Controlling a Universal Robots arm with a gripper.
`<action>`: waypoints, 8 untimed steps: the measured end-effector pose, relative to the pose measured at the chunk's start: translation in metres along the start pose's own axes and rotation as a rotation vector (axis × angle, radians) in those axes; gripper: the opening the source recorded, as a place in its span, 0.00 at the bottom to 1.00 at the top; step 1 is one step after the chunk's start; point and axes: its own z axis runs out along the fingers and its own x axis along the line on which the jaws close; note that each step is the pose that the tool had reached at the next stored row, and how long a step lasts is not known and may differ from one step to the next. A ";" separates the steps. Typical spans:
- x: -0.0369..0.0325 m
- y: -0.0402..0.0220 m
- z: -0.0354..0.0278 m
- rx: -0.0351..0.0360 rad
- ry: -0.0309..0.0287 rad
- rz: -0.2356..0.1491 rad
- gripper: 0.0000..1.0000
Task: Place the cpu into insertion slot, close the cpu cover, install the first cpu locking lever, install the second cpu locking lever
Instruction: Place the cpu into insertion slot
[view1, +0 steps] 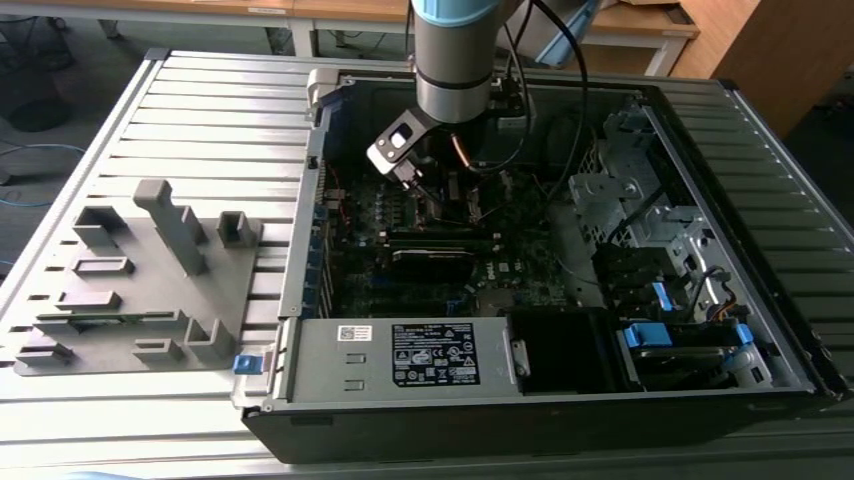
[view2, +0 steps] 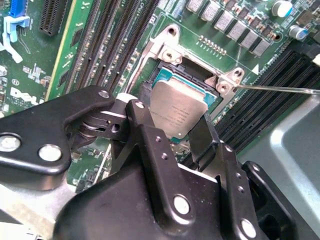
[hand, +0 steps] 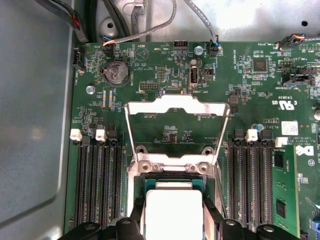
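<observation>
The cpu (view2: 181, 102), a flat square chip with a dull silvery top, sits between my black fingers (view2: 144, 100); it looks bright white in the first wrist view (hand: 172, 207). My gripper (view2: 172, 116) (hand: 172, 222) is shut on its two opposite edges. The chip is low over the insertion slot (view2: 169, 51) (hand: 172, 166), whose silvery rim and dark socket edge show around it; I cannot tell if it is seated. The cpu cover (hand: 175, 103) (view1: 391, 146) stands flipped open, clear of the socket. A thin metal locking lever (view2: 280, 90) sticks out sideways past one socket corner.
Long black memory slots (hand: 97, 180) (hand: 250, 175) flank the socket on both sides. The arm (view1: 458, 60) reaches down into the open computer case (view1: 300, 300). A grey fixture plate (view1: 134, 290) lies at the exterior view's left. A drive cage with blue tabs (view1: 654, 335) fills the case's right.
</observation>
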 end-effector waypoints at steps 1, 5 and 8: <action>0.0000 0.0000 0.0000 0.0000 -0.0002 0.001 0.54; 0.0000 0.0002 -0.0001 -0.0002 -0.0009 0.007 0.54; 0.0000 0.0002 0.0000 -0.0001 -0.0010 0.007 0.54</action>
